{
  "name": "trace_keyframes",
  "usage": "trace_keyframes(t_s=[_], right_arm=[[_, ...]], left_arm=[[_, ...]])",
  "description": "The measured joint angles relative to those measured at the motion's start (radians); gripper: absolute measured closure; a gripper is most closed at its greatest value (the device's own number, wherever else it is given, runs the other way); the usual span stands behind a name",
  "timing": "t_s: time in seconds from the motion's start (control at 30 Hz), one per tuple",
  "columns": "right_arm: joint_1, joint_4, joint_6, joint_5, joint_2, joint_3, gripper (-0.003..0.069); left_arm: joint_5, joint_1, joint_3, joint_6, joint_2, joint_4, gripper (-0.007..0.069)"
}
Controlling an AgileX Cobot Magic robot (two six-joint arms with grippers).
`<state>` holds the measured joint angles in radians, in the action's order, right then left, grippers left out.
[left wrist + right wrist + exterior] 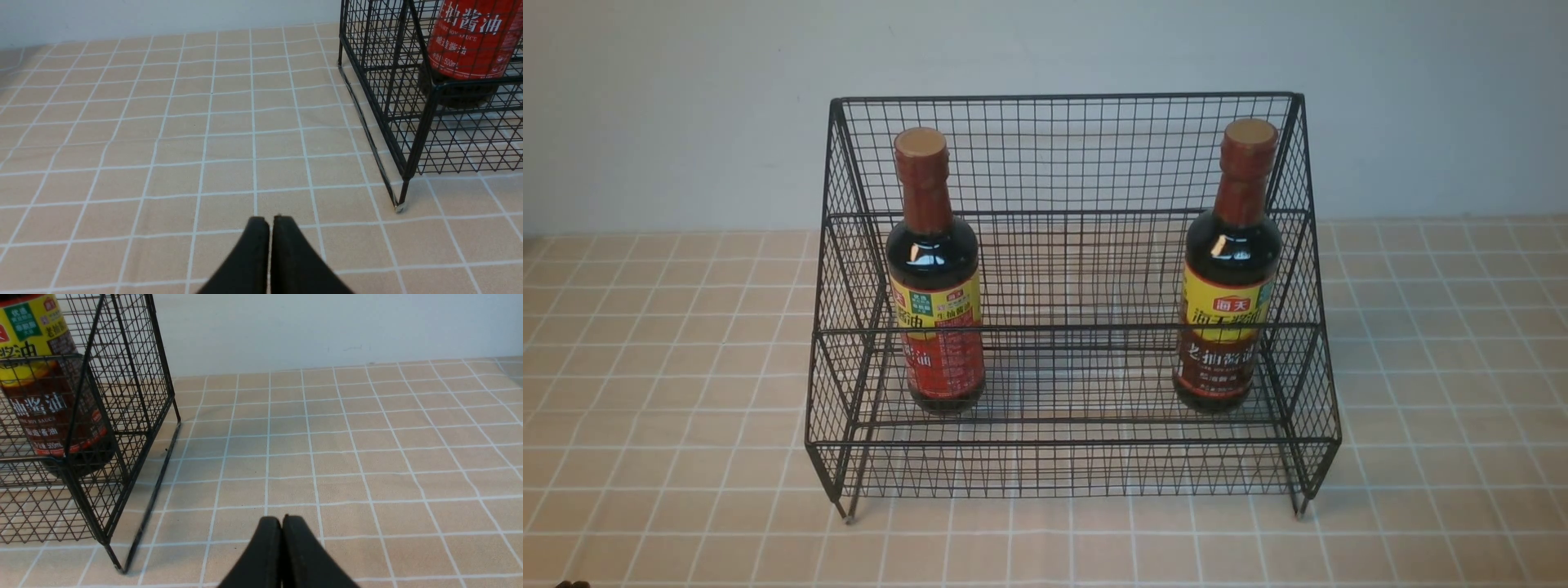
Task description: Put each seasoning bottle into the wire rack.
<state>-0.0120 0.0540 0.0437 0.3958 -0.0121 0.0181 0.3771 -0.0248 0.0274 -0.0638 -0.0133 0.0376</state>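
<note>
The black wire rack [1070,457] stands mid-table. Both seasoning bottles stand upright inside it. The one with the yellow-over-red label [935,327] is at the rack's left and also shows in the left wrist view [474,38]. The one with the yellow-over-brown label [1227,327] is at the rack's right and also shows in the right wrist view [41,396]. My left gripper [270,220] is shut and empty over the cloth, left of the rack [408,122]. My right gripper [282,520] is shut and empty, right of the rack [122,416]. Neither gripper shows in the front view.
A tan checked cloth [670,392] covers the table. A pale wall [670,106] runs behind the rack. The rack's short feet [400,207] rest on the cloth.
</note>
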Motion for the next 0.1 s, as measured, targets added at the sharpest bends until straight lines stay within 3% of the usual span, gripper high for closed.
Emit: trace_keyframes(t_s=[0.1], right_arm=[[0.000, 0.000, 0.000, 0.000, 0.000, 0.000, 0.0673]], left_arm=[[0.000, 0.000, 0.000, 0.000, 0.000, 0.000, 0.0631]])
